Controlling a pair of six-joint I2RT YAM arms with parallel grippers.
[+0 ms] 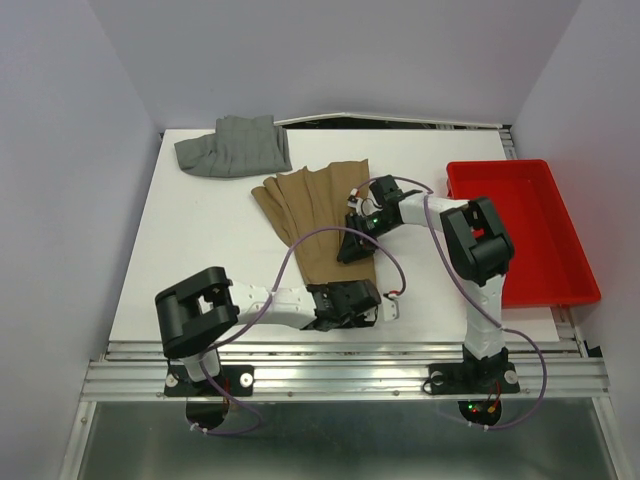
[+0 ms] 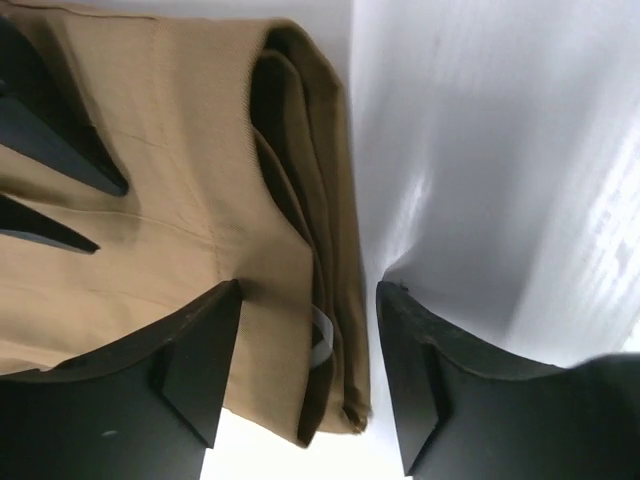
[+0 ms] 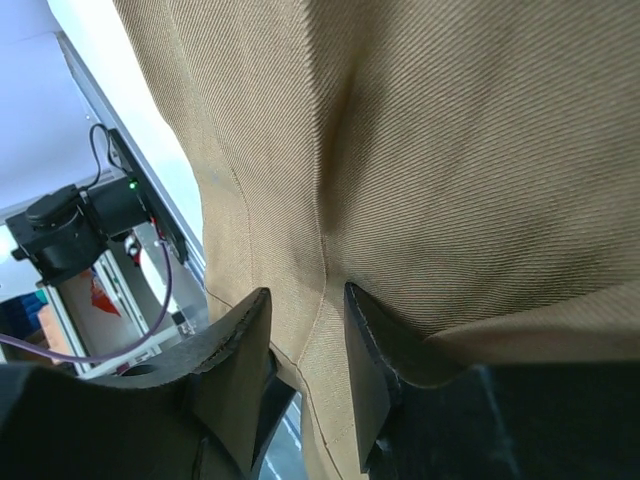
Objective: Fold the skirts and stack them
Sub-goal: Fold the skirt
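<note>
A tan skirt (image 1: 310, 205) lies spread in the middle of the white table (image 1: 200, 240), its pleated hem towards the back. A grey skirt (image 1: 235, 145) lies bunched at the back left. My left gripper (image 1: 350, 300) is open at the tan skirt's near end. In the left wrist view (image 2: 310, 285) its jaws straddle the layered edge of the skirt (image 2: 180, 150), one finger over cloth and the other over bare table. My right gripper (image 1: 352, 245) is at the skirt's right side. In the right wrist view (image 3: 305, 292) its jaws are narrowed on a raised fold of the tan cloth (image 3: 450, 150).
A red tray (image 1: 530, 230) stands at the right side of the table beside the right arm. Purple cables loop over the tan skirt's near part. The table's near edge is a metal rail (image 1: 340, 352) right in front of the left gripper.
</note>
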